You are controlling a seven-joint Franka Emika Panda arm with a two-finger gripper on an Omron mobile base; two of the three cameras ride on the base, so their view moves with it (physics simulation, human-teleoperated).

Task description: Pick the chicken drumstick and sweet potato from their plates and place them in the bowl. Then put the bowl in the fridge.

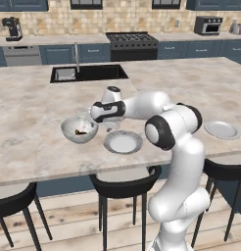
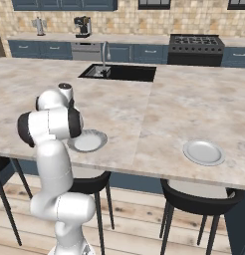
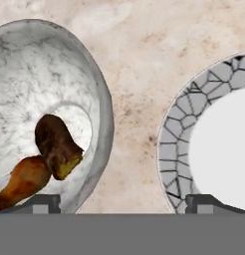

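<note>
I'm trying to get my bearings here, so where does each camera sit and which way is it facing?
Left base view: behind the arm's left, facing forward over the island; arm rises lower right, above the bowl.
Right base view: behind its right; arm lower left, beside a plate.
Hand view: looks down along the open end effector between bowl and plate.
Shared: both base views show the sink and stove.

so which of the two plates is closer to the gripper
The plate right beside the bowl, under the gripper. The other plate sits far off along the counter's near edge.
</note>
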